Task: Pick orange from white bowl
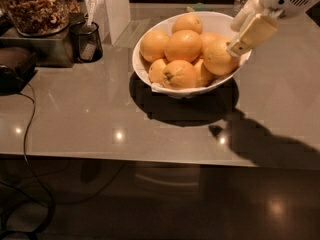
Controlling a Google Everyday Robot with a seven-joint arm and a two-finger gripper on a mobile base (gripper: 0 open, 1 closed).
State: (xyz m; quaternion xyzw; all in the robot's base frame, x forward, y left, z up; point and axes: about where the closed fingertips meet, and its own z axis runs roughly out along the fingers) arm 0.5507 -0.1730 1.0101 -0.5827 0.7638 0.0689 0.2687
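Obs., one camera view

- Desk: 1 wide, glossy grey-beige tabletop. Its near edge crosses the lower part of the view, and lamp reflections dot the surface along that edge.
- 1 large glossy white bowl with sloping sides sits toward the far edge, right of the desk's middle. It casts a dark shadow toward the near edge.
- 1 clear glass jar of brown nut-like pieces is at the far left corner, on 1 grey metal box.
- 1 tall flat white panel stands upright at the far edge, between the jar and the bowl.
- 1 cream-and-white plastic gripper reaches in from the far right corner and slants down. Its tip is at the bowl's right rim, just beside the target fruit. The gripper is a little over half open. Cannot tell whether it touches the fruit. Nothing is seen held in it.
- 1 flat black device is at the left edge, with 1 thin black cable trailing from it over the near edge.
- Fruit: 8 counted in view, all heaped in the bowl.
- Target: 1 big round orange with plain yellowish dimpled peel. It is on the right side of the heap, against the right rim.
- 1 smaller dimpled fruit with a dark stem mark is at the front of the heap.
- 1 small dark cup stands just right of the metal box, with something pale standing in it
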